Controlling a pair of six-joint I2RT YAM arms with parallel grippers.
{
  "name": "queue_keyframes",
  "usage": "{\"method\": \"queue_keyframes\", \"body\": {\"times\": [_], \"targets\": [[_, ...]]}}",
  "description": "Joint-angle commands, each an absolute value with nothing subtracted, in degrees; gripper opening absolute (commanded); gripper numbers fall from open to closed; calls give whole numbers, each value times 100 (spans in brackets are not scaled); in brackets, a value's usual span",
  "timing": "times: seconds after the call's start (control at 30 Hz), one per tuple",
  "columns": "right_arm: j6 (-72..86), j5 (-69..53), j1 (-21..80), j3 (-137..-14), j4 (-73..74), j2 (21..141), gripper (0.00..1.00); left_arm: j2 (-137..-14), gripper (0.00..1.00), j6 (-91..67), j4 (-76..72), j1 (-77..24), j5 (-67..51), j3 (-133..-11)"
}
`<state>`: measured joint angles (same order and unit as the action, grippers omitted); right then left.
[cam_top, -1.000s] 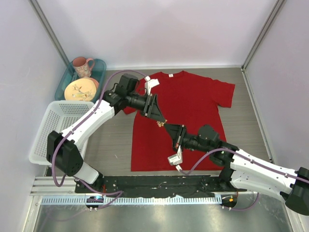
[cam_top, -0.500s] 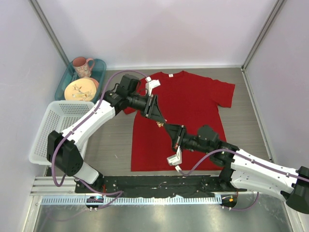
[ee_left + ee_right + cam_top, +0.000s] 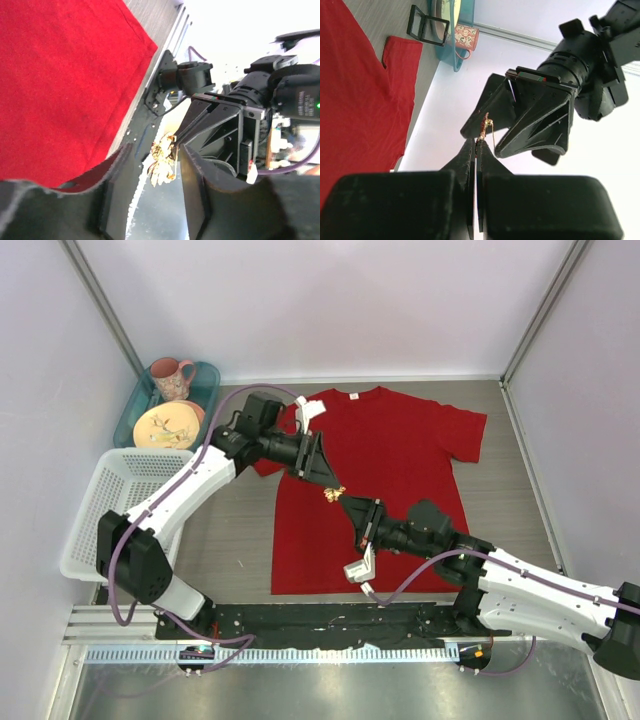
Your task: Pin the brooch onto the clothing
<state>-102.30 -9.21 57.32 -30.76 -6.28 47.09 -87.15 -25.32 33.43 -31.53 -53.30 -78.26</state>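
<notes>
- Left pincer (image 3: 334,483) reaches in from the left at a slant over the chest of the plain bright red short-sleeved T-shirt (image 3: 410,450). Its jaws are parted to a narrow gap and grip nothing. In the left wrist view its two black fingers (image 3: 117,200) stand either side of the pin, with a sliver of space on each side.
- Behind and to the left of that arm, a white lattice plastic basket (image 3: 100,530) sits on the grey wood-grain desk (image 3: 230,540). A teal tray (image 3: 207,380) beyond the basket holds a pink patterned mug (image 3: 172,377) and a pale round plate (image 3: 165,426).
- Between the two pincers is the tiny gold maple-leaf-shaped brooch (image 3: 161,161). It is raised clear of the cloth, above the shirt's middle and a little towards its left side in the overhead view. A fine wire shows at its edge in the right wrist view.
- Coming up from the lower right, the right pincer (image 3: 346,502) has its jaws pressed together on the brooch, which is pinched at their very tips.
- Spread flat on the desk, the T-shirt has its neck at the far side, where a small white label (image 3: 352,396) shows.
</notes>
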Motion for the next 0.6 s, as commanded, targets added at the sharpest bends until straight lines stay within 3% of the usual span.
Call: {"method": "queue_keyframes", "body": {"times": [0.0,0.1,0.17,0.37,0.57], "targets": [[-10318,-703,5774,-3340,-809,4614,1,-8509,60,-3734,1779,-2585,-6274,-7490],[-10414,-633,5774,-3331,-826,4588,1,-8034,70,-3912,740,-2470,-6425,-6997],[-10511,-615,5774,-3287,-887,4562,1,-7745,70,-3701,624,-2461,-6390,-6838],[-10731,-808,5774,-3261,-1194,4606,1,-7778,55,-2840,1379,-2461,-5845,-6978],[-10802,-1037,5774,-3234,-1327,4588,1,-8156,49,-2470,1950,-2522,-5915,-7409]]}}
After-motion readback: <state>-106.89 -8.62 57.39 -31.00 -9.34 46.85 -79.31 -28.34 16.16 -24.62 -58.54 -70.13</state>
